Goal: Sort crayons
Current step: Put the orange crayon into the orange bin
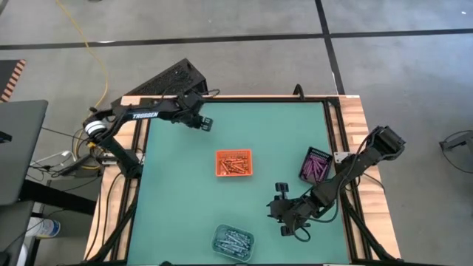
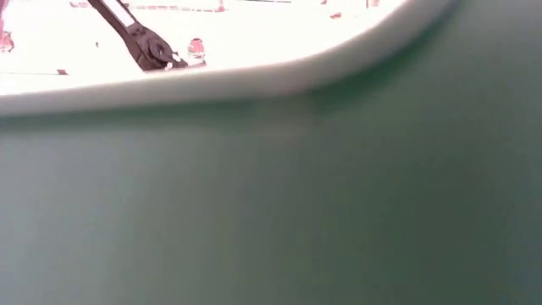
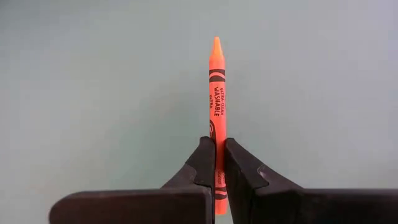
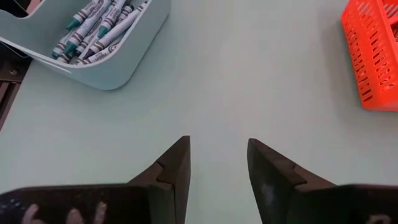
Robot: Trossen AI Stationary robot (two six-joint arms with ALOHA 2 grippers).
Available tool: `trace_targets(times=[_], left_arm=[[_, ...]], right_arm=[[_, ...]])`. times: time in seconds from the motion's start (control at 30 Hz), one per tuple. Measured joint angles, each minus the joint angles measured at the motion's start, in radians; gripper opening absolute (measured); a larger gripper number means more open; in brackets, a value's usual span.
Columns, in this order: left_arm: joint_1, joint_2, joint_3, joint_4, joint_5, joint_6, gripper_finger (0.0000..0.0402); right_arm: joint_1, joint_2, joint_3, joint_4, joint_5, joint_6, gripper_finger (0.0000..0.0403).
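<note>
While the left tool (image 3: 216, 163) pinches a paper-wrapped orange crayon (image 3: 216, 93) beyond the slotted orange tray (image 1: 233, 163), the right tool (image 4: 217, 163) gapes empty.

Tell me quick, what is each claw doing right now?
Left gripper: shut on an orange crayon.
Right gripper: open, holding nothing.

Green counter (image 1: 185, 192) with wood edging. Sitting on it: orange tray (image 1: 233, 163) about mid-counter, pale clear tray (image 1: 233, 241) at the near edge, dark tray (image 1: 315, 164) by the right rim, probably packed with purple crayons (image 1: 318, 167), hard to tell.
</note>
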State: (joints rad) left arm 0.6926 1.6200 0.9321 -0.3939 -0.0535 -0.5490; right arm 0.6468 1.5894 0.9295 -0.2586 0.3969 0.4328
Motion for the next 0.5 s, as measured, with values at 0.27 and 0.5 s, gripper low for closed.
trace_targets(times=[0.27,0.5], left_arm=[[-0.192,-0.134,0.002,-0.004,0.012,0.051,0.0000],[-0.402,-0.208,0.002,0.022,0.011,0.051,0.0000]], right_arm=[[-0.002,0.000,0.000,-0.001,-0.001,0.004,0.0150],[-0.002,0.000,0.000,-0.001,-0.001,0.004,0.0150]])
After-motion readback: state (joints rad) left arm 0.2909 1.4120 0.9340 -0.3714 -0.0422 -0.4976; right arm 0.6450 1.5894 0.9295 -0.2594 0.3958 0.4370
